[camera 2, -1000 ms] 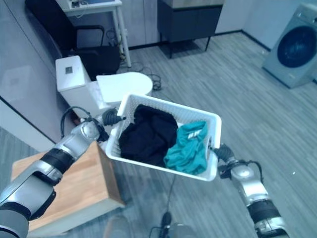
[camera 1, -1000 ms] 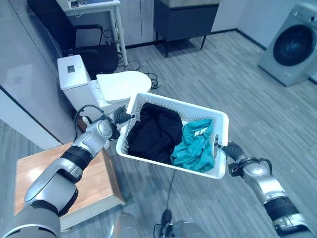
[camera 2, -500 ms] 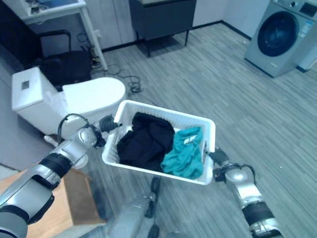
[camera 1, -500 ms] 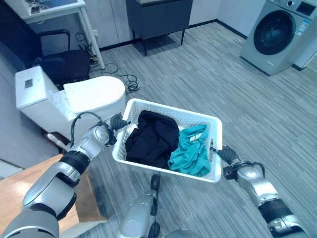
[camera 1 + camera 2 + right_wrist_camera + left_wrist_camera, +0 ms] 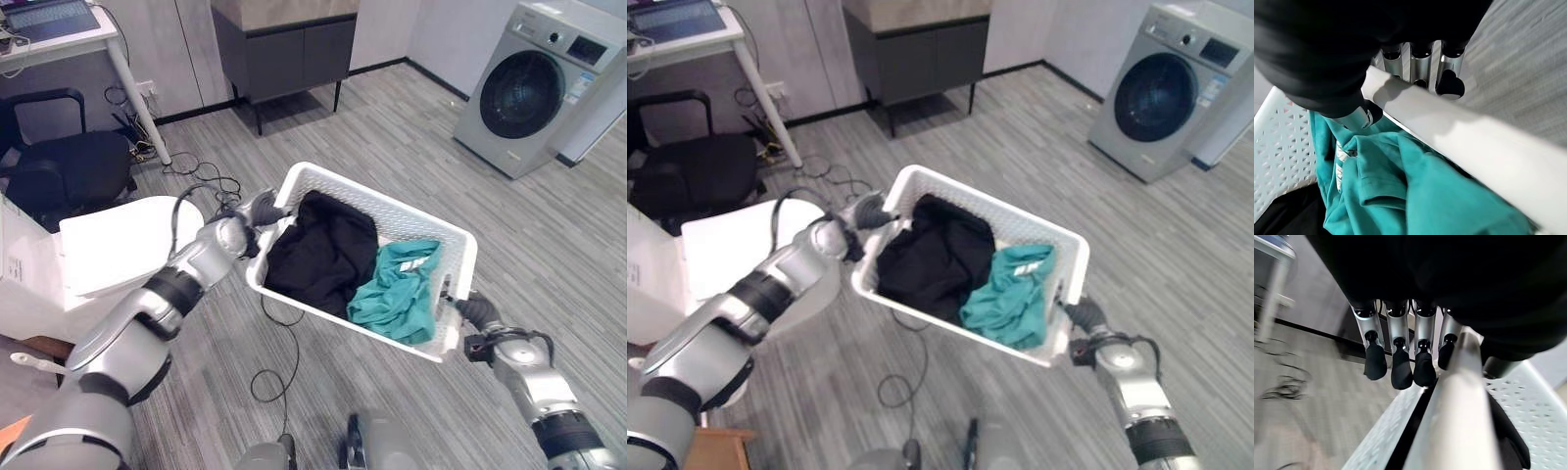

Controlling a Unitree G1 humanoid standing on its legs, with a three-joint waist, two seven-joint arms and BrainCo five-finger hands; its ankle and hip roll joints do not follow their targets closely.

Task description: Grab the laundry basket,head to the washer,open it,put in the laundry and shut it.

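1. The white laundry basket (image 5: 446, 257) hangs in mid-frame of the head views, off the floor, tilted down toward the lower right. The left hand (image 5: 257, 209) has its fingers curled over the rim at one short end; the right hand (image 5: 477, 312) clamps the opposite short end, fingers over the edge and thumb inside.
2. It holds a black garment (image 5: 323, 251) and a teal garment (image 5: 404, 291), both soft and limp. The load looks light; the perforated plastic is probably stiff but a little springy, with smooth edges that could slip.
3. The two short-end rims seem the right holds; keep the basket level so the clothes do not slide.
4. The washer (image 5: 534, 86) stands at upper right, well apart, door closed.
5. The basket's underside is hidden, and I cannot tell whether more clothes lie beneath.
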